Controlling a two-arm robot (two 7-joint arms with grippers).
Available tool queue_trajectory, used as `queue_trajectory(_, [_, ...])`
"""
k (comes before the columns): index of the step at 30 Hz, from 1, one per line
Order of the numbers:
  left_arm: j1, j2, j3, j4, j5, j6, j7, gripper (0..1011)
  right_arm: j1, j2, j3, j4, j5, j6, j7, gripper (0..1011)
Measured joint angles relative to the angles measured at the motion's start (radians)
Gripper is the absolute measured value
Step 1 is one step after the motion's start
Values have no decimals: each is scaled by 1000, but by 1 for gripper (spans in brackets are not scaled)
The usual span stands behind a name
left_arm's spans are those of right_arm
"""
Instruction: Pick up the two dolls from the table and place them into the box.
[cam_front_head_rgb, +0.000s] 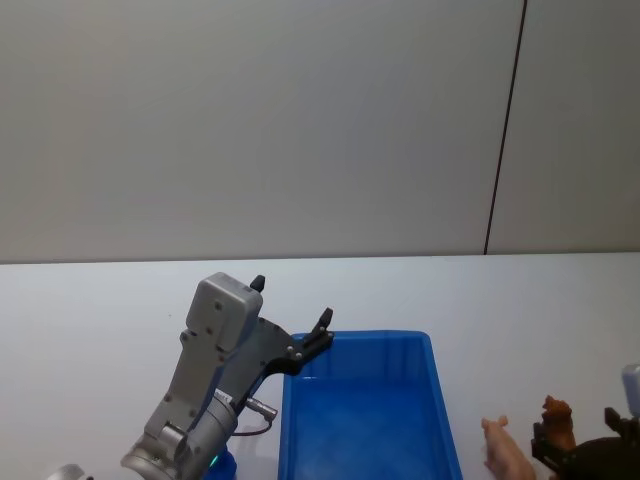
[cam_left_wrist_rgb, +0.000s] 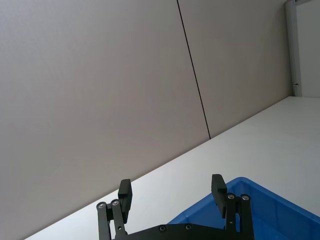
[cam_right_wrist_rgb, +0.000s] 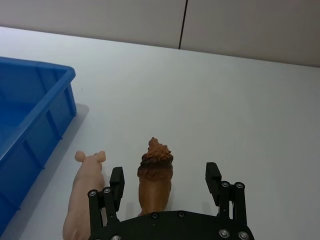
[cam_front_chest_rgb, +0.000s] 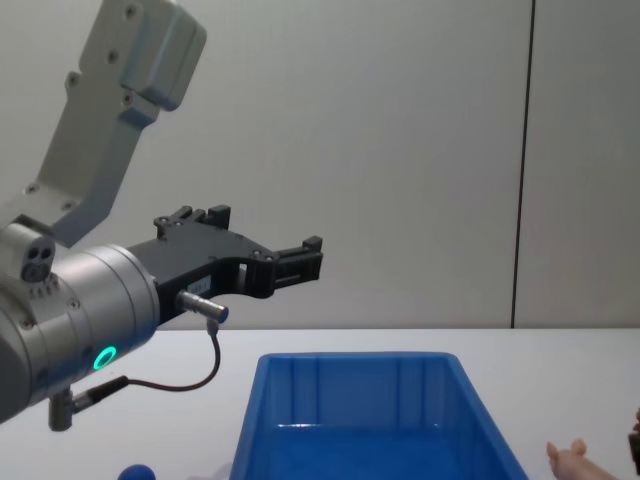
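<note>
A brown animal-like doll (cam_right_wrist_rgb: 155, 175) stands on the white table to the right of the box (cam_front_head_rgb: 441, 400), a large bright-blue bin. My right gripper (cam_right_wrist_rgb: 165, 177) is open, with one finger on each side of the brown doll and neither pressing it. The head view has that doll (cam_front_head_rgb: 557, 422) and right gripper (cam_front_head_rgb: 575, 432) at the lower right corner. A small rounded dark blue doll (cam_front_chest_rgb: 135, 472) sits low at the left, under my left arm. Empty and open, my left gripper (cam_left_wrist_rgb: 171, 186) hangs in the air above the box's far left corner (cam_front_head_rgb: 292, 300).
A pink pig-like toy (cam_right_wrist_rgb: 87, 182) lies on the table between the brown doll and the box wall (cam_right_wrist_rgb: 37, 107), close beside one right finger (cam_right_wrist_rgb: 116, 179). The box looks empty inside. The white table stretches back to a grey wall.
</note>
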Motion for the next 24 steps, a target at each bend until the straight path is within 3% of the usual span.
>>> queue_trajectory(12, [0, 0, 0, 0, 0, 0, 0, 1003, 11, -9, -1, 49, -4, -18, 60, 994])
queue_trajectory(24, [0, 0, 0, 0, 0, 0, 0, 1003, 20, -24, 2, 87, 15, 21, 58, 704])
